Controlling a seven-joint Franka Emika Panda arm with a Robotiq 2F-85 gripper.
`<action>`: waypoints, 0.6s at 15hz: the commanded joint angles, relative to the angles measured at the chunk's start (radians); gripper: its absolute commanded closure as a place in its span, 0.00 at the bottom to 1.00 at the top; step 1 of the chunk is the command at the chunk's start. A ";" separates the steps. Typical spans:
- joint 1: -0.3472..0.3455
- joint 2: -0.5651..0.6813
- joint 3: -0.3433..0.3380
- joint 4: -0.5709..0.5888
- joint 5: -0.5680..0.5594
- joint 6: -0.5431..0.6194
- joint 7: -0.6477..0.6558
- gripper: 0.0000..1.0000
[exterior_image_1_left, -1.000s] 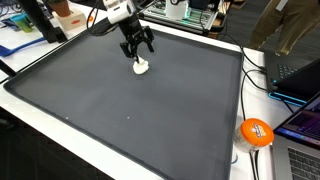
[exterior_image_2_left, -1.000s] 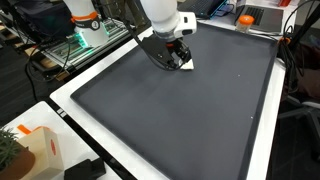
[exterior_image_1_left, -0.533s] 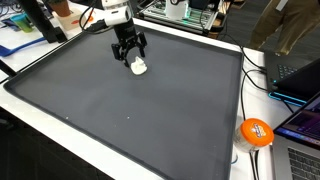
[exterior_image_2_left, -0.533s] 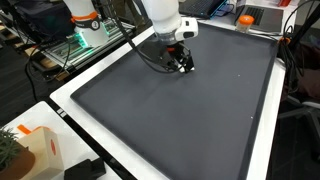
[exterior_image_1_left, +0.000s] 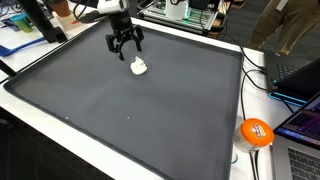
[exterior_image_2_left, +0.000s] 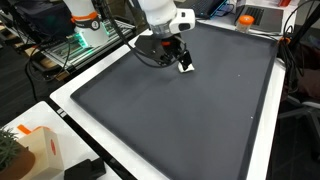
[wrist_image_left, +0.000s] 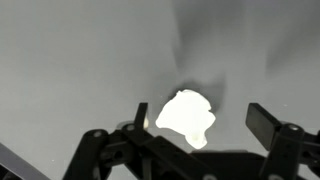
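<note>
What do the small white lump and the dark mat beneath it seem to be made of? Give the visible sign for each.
The white lump: probably soft crumpled tissue or cloth, matte. Its outline is irregular and lumpy, though overexposure hides any texture. The dark mat: likely a rubber or foam sheet, matte grey and flat, showing only dull, diffuse reflections.

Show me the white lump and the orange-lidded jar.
white lump (exterior_image_1_left: 139, 67), in an exterior view, middle.
orange-lidded jar (exterior_image_1_left: 256, 132), in an exterior view, right.

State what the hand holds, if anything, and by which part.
Nothing: the hand is open, and the white lump lies on the mat, apart from it.
</note>
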 joint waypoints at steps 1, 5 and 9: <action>-0.057 -0.214 -0.024 -0.118 0.013 -0.243 0.027 0.00; -0.010 -0.378 -0.111 -0.181 0.100 -0.431 0.142 0.00; 0.067 -0.550 -0.131 -0.313 0.097 -0.349 0.419 0.00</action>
